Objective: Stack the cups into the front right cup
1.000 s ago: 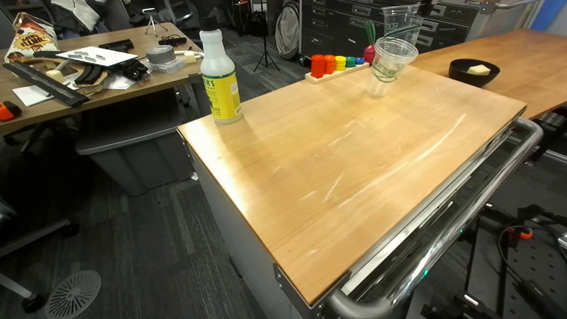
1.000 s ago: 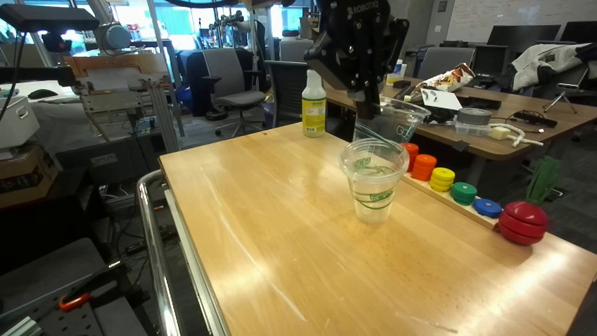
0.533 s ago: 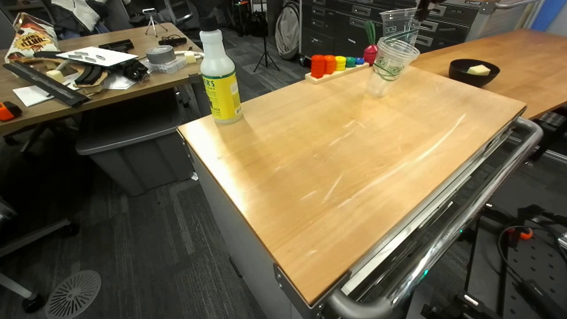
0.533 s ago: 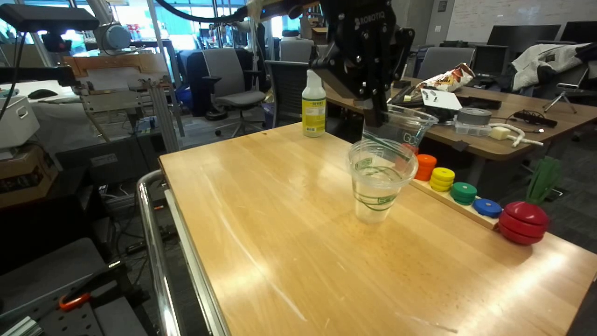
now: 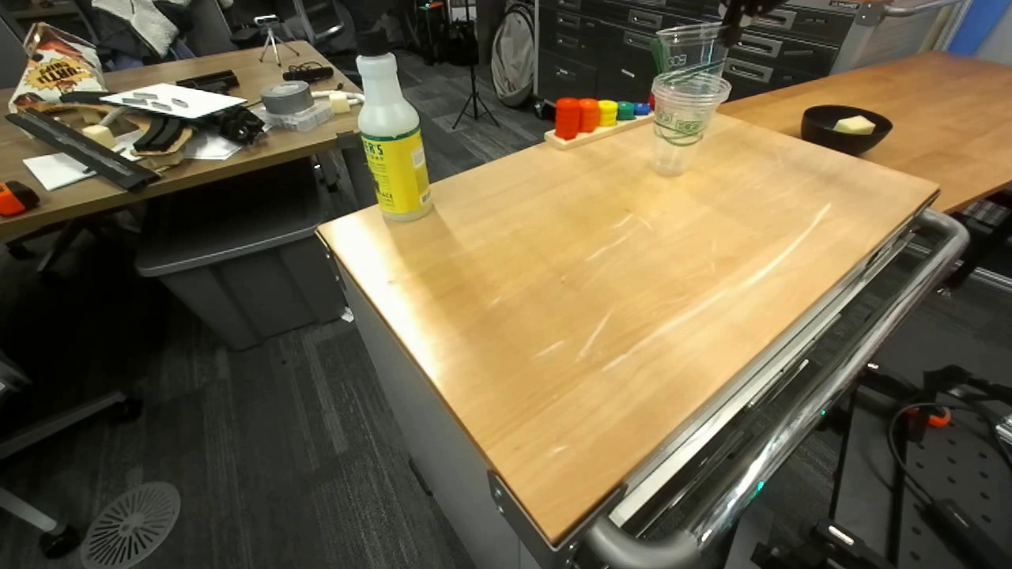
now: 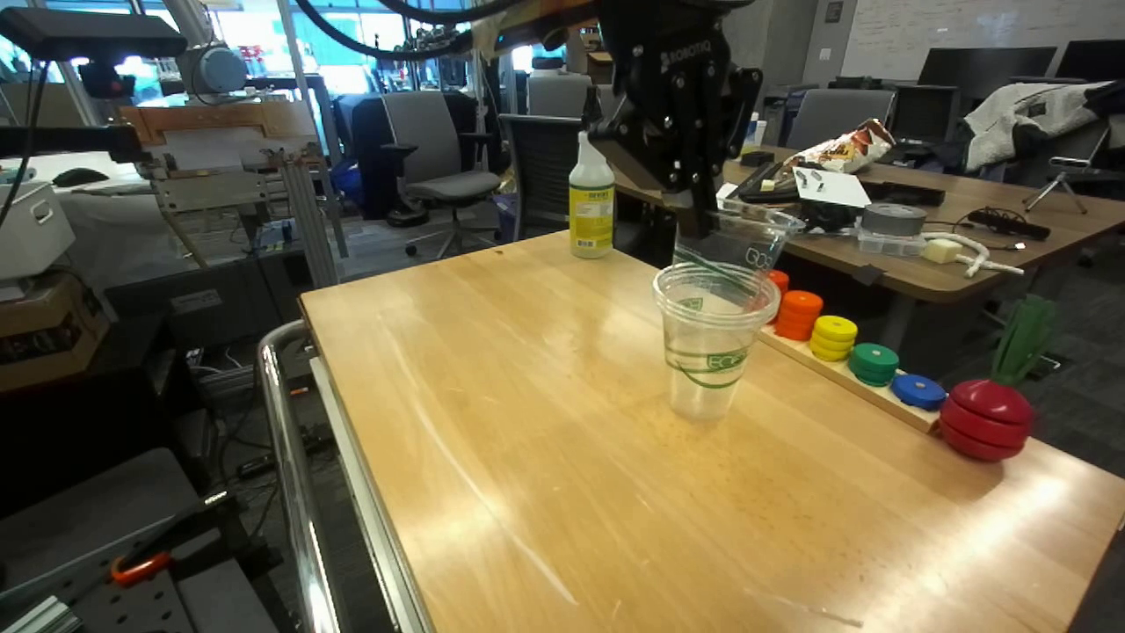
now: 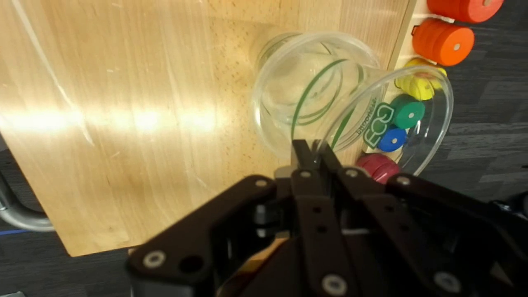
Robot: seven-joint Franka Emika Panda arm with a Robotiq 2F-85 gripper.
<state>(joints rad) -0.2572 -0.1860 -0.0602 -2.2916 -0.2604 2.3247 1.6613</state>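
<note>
My gripper is shut on the wall at the rim of a clear cup, a single tumbler with green print. In an exterior view the gripper holds this cup over a stack of clear cups standing on the table. The held cup's lower part overlaps the stack's mouth and seems to sit inside it. The held cup and the stack show one above the other in an exterior view too. The stack has close rims; how many cups it holds cannot be told.
A row of coloured discs on a wooden base and a red toy radish stand beside the cups at the table's edge. A bottle with a yellow label stands at a corner. A dark bowl is on a neighbouring table.
My gripper first moves down with the held cup and to one side, then back. The stack's upper part leans with it, then stands straighter now. The held cup sits slightly lower than before.
</note>
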